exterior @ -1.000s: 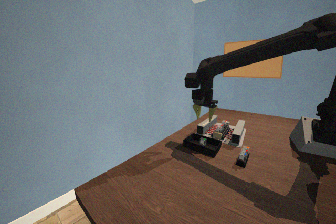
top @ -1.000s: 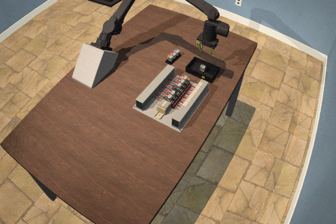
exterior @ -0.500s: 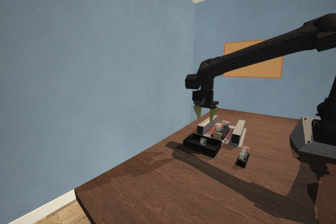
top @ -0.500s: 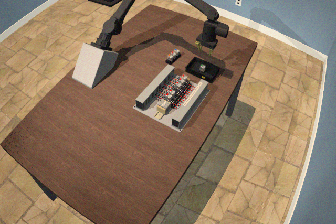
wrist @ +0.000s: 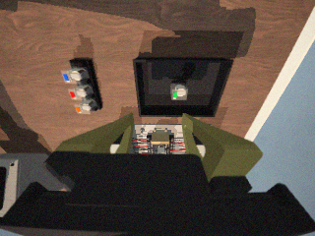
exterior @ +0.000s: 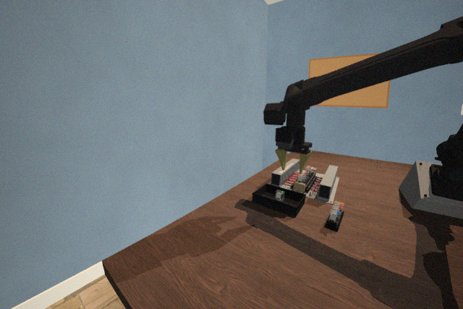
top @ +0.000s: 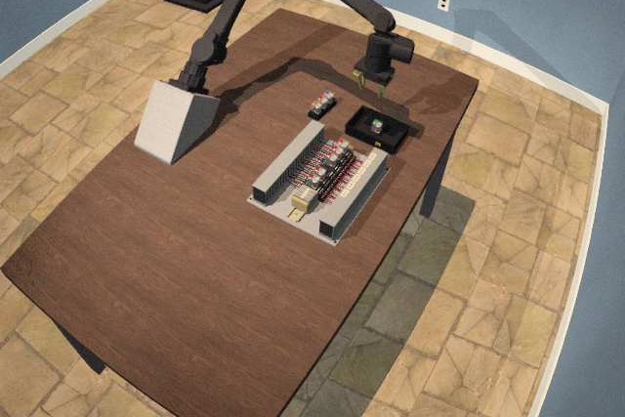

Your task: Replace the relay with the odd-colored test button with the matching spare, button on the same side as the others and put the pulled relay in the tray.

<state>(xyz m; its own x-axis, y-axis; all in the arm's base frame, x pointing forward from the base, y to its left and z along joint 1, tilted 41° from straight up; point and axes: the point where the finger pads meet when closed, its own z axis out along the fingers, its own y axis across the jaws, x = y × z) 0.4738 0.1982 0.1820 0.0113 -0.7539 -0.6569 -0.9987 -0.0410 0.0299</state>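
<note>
My gripper (top: 369,87) (exterior: 291,168) (wrist: 157,117) is open and empty, hanging well above the far edge of the black tray (top: 354,128) (exterior: 274,205) (wrist: 140,88). A relay with a green button (top: 377,125) (exterior: 279,195) (wrist: 179,92) stands alone in the tray. The small black spare holder (top: 313,113) (exterior: 333,225) (wrist: 95,84) left of the tray holds three spares with blue, red and orange buttons; the red-button spare (wrist: 81,91) is the middle one. The panel's relay row (top: 330,160) (exterior: 304,177) shows red buttons; I cannot make out the open socket.
Two grey wire ducts (top: 287,160) (top: 353,195) flank the relay row on the panel. The grey arm base (top: 171,122) (exterior: 422,189) stands at the table's left. The table edge (top: 456,119) runs close behind the tray.
</note>
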